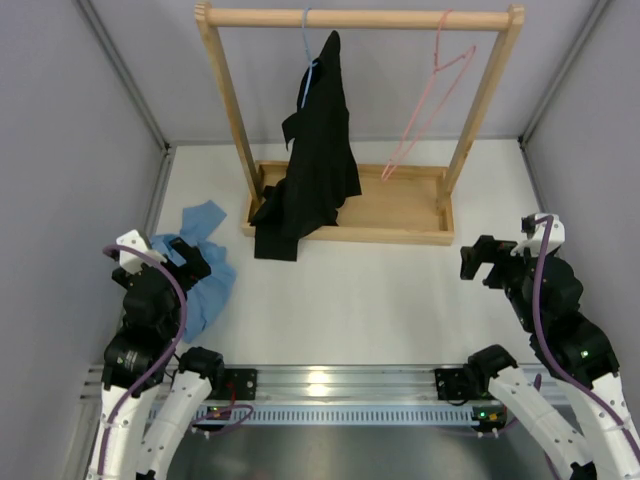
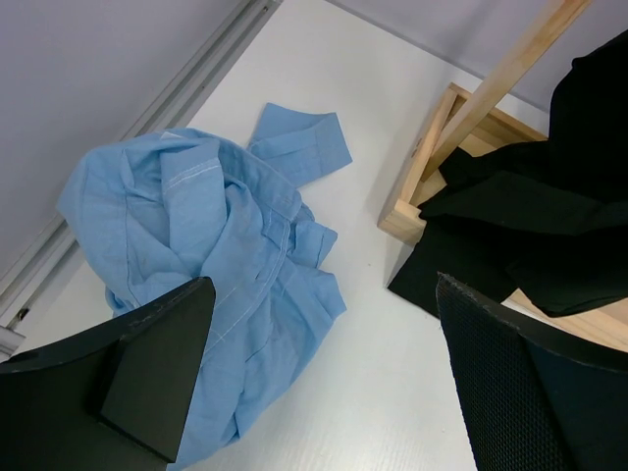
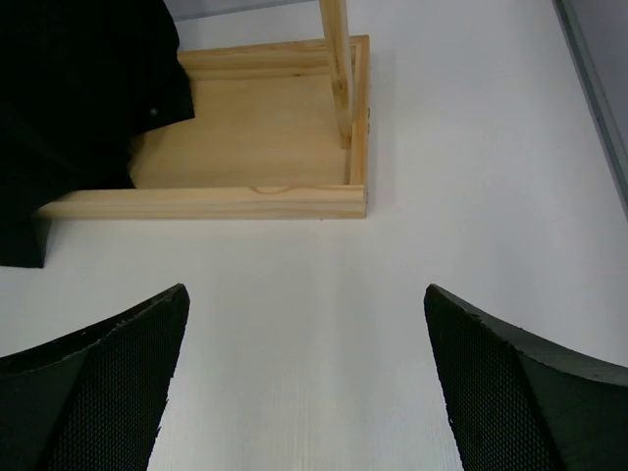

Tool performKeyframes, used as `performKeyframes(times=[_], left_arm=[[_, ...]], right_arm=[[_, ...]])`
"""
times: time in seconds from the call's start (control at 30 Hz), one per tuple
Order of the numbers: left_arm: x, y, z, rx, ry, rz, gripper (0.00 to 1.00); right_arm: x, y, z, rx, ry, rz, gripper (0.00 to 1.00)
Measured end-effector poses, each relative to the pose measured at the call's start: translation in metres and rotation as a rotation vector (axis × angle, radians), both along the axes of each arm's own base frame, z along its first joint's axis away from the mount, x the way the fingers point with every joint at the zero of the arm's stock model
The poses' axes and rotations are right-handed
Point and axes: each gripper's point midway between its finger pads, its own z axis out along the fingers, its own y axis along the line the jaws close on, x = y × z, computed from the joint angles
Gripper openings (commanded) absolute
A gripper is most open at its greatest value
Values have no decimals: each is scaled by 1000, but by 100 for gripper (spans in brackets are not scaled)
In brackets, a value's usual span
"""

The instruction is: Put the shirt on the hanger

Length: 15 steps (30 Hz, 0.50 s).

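Over on the left side of the worktop (image 1: 380, 300), we've got the shirt (image 1: 205, 270) lying crumpled in a heap, with our left jaws spread wide high above it, holding nothing. Our right jaws are wide and empty too, over the worktop in front of the wooden rack (image 1: 360, 18). The hanger (image 1: 425, 105) hangs from its rail, right of the black garment (image 1: 318, 170).

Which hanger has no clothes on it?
The pink hanger, hanging bare toward the right end of the wooden rail. The blue hanger further left carries the black garment.
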Motion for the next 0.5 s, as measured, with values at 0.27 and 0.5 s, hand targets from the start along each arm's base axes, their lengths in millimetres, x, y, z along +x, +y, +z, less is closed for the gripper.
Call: performKeyframes(times=[0.27,0.5], left_arm=[[0,3,1,-6,-5,24,98],[12,9,-14,1,73,94,98]], right_arm=[[0,3,0,6,1,18,99],[-4,22,6,58,-18,113,99]])
